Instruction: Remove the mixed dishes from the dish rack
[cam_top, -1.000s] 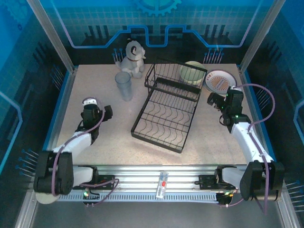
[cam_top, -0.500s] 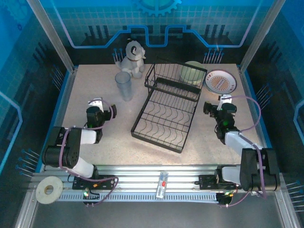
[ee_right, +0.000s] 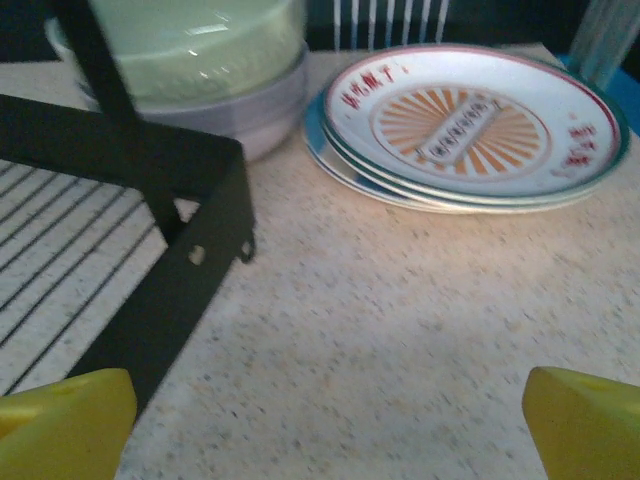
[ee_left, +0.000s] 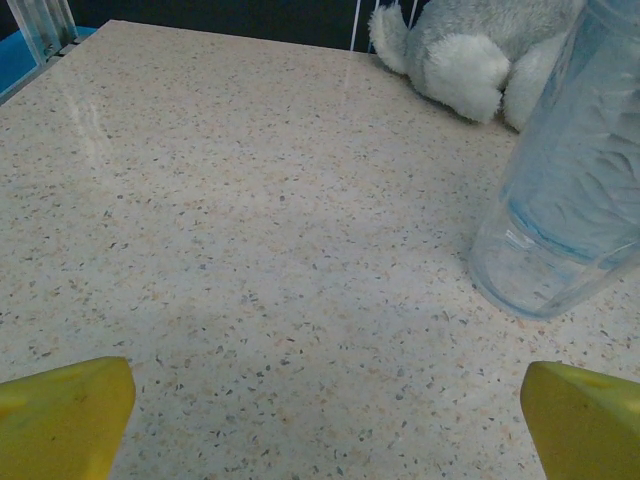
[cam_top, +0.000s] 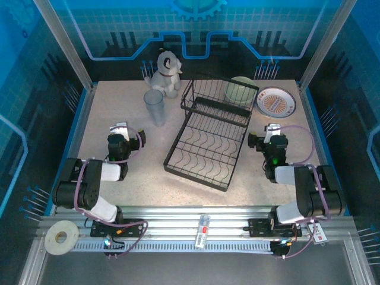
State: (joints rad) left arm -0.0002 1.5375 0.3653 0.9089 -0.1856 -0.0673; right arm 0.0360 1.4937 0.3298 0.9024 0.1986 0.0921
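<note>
left hand and right hand of mine hang open and empty, low over the counter, either side of the dish rack. my left wrist view faces the tumbler, dog figurine behind it. my right wrist view shows what overhead blurs: rack corner partly blocking two stacked bowls, stacked plates just beside them.

The speckled table bears the dish rack, tumbler, dog figurine, bowls and plates.
</note>
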